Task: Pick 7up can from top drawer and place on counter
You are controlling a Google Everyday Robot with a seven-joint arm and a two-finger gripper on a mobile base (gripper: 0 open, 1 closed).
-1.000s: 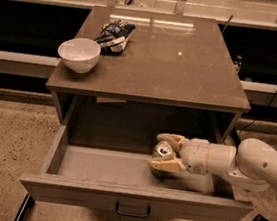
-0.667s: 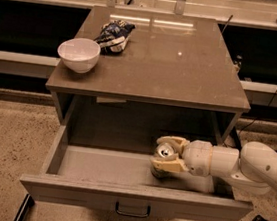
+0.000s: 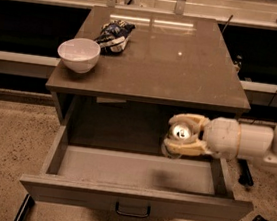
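1. The table [image 3: 183,72] is a square, glossy brown-grey slab on top of the cabinet. All positions below are given relative to it.
2. The drawer [image 3: 121,170] is pulled fully out from under the table's front edge. Its inside is a shallow grey box, and a small dark handle [image 3: 132,211] sits at the centre of the front panel.
3. The hand [image 3: 172,135] is just below the table's front edge, under its right half. It reaches in from the right on a white arm [image 3: 255,142].
4. The two fingers of the hand are clamped on the 7up can [image 3: 180,132], one on its far side and one on its near side.
5. The 7up can is tilted so that its shiny pull-tab top faces the camera. It is held in front of the dark opening beneath the table.
6. The 7up can appears to be clear of the drawer floor, where a soft shadow [image 3: 170,180] lies under it.
7. A white bowl [image 3: 78,54] stands upright at the table's front-left corner.
8. A dark blue-and-white snack bag [image 3: 115,33] lies on the table's left half, nearer its back edge and just beside the bowl.
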